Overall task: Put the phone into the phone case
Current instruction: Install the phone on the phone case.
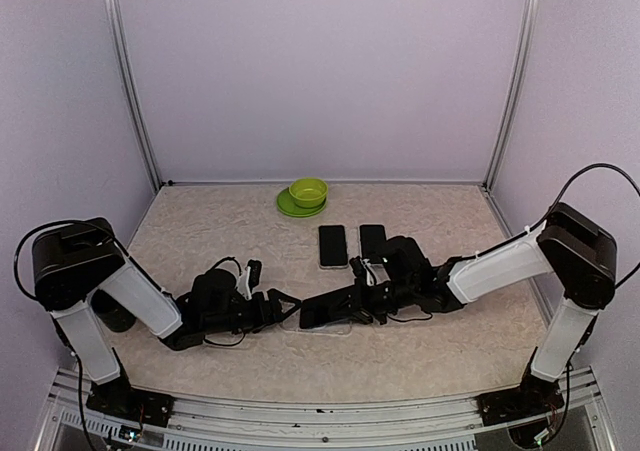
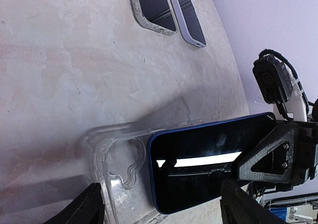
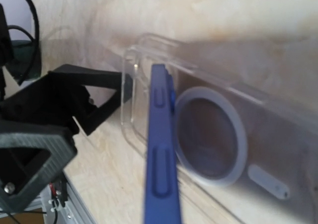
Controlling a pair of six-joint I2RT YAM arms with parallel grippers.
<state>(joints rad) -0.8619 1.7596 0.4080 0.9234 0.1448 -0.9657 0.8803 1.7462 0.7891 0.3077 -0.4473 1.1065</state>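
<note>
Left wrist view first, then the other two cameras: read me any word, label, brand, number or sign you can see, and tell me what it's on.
No text is readable in any view.
On the blue-edged phone, a faint tiny mark on the dark screen: too blurred to read.
On the clear plastic case, the two dark-screened phones behind and the green bowl: no print shows.

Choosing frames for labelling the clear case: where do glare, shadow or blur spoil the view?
Left wrist: a glare strip crosses the phone screen; the clear case sits in shadow, edges faint. Right wrist: the phone's near edge is blurred, the case hazy. Top external: evenly lit, the case barely visible.
</note>
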